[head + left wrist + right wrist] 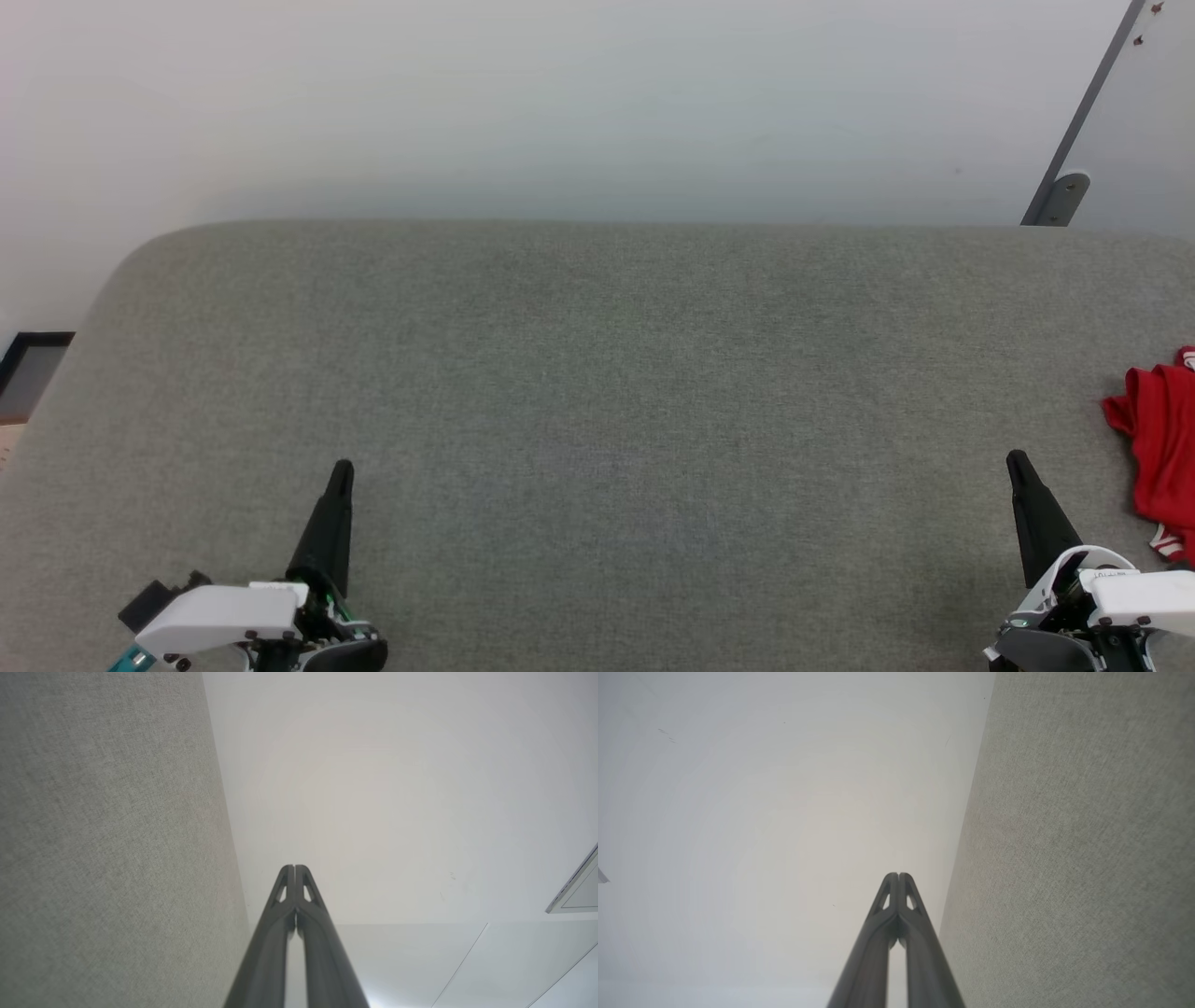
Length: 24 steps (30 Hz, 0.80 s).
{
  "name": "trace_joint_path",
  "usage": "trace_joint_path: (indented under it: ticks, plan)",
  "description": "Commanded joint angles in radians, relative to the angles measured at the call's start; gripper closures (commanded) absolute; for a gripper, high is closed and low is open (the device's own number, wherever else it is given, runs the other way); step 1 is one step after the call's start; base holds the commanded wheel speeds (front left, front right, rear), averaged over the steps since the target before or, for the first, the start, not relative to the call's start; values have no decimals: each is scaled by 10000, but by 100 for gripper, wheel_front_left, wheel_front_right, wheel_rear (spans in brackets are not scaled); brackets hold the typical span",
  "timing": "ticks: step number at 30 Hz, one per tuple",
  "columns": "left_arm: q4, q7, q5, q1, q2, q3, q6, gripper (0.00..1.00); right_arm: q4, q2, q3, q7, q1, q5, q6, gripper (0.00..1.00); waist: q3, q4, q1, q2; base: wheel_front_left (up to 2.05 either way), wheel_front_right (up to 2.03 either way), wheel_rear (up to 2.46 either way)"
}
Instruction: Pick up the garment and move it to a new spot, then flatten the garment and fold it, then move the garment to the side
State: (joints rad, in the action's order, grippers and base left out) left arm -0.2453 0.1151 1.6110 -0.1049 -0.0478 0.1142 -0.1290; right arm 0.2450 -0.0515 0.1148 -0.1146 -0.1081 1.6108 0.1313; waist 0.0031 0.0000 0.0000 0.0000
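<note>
Garment lies crumpled at the right edge of the grey cushion, partly cut off by the frame (red fabric w/ a bit of red-white striped trim at its near end). Left gripper sits at near left, fingers pressed tight together & holding nothing, well apart from the garment; right gripper at near right is likewise pinched closed & empty, near the garment but not touching. Both point toward the pale wall beyond the cushion's far edge.
</note>
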Motion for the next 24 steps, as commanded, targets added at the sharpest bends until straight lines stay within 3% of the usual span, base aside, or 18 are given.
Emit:
trace_joint_path:
  ticks: [1,24]
  plan:
    - [-8,29,20,-99,-5,23,-32,100,2,36,1,-27,-28,38,-10,100,0,0,0,0,0,0,0]
    - [-7,30,19,-98,-5,24,-32,100,2,34,-1,-27,-28,39,-10,100,0,0,0,0,0,0,0]
